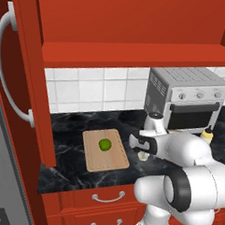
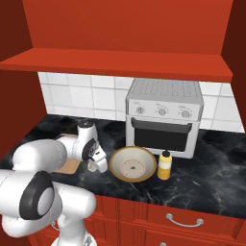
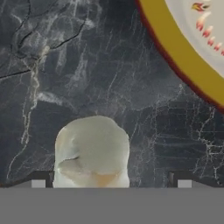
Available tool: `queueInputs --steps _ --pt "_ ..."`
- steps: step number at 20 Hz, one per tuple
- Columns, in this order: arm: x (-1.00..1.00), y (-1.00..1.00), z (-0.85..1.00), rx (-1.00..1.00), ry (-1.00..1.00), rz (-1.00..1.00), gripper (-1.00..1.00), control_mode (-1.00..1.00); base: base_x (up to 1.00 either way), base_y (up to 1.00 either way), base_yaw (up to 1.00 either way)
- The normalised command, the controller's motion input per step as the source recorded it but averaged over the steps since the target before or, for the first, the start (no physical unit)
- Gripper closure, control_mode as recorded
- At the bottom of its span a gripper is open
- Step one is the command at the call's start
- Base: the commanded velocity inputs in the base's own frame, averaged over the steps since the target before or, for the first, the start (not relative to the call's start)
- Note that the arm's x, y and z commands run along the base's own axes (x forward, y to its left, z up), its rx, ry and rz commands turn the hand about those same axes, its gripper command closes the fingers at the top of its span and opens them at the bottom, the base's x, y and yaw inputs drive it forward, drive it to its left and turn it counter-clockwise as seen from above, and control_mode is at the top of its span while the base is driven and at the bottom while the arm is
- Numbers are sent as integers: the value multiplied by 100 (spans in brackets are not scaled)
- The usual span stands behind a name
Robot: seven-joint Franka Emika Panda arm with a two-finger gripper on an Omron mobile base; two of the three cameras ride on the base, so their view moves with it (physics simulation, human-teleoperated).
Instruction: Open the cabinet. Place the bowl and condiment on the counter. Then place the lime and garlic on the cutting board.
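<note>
One garlic [image 3: 92, 151] (between open fingertips)

Red-orange wall cabinet [image 1: 22, 81] open above a black marble-look counter [image 2: 216, 178] holding the task's items.

The cabinet door stands swung wide at the left, its long curved silver handle facing out. A light tan cutting board [image 1: 105, 150] with rounded corners lies flat toward the counter's front edge, with the small round green lime [image 1: 104, 144] resting near its middle. Just off the board's right edge, a lumpy off-white garlic [image 3: 92, 151] bulb sits on the bare counter. Near it to the right, the wide cream bowl [image 2: 132, 164] with a tan rim sits upright. The yellow-orange condiment [image 2: 165, 165] bottle with a dark cap stands upright just beside the bowl's right side.
</note>
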Motion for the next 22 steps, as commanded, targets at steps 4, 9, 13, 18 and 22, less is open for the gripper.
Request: queueInputs --steps 4,9,13,18,22 --pt "0 0 -22 -6 1 0 -100 -100 0 0 0" --pt "0 0 -3 -1 0 0 100 -100 0 0 0" --pt "0 0 3 0 0 0 100 -100 0 0 0" --pt "0 0 18 0 0 0 100 -100 0 0 0" --pt "1 5 26 0 0 0 100 -100 0 0 0"
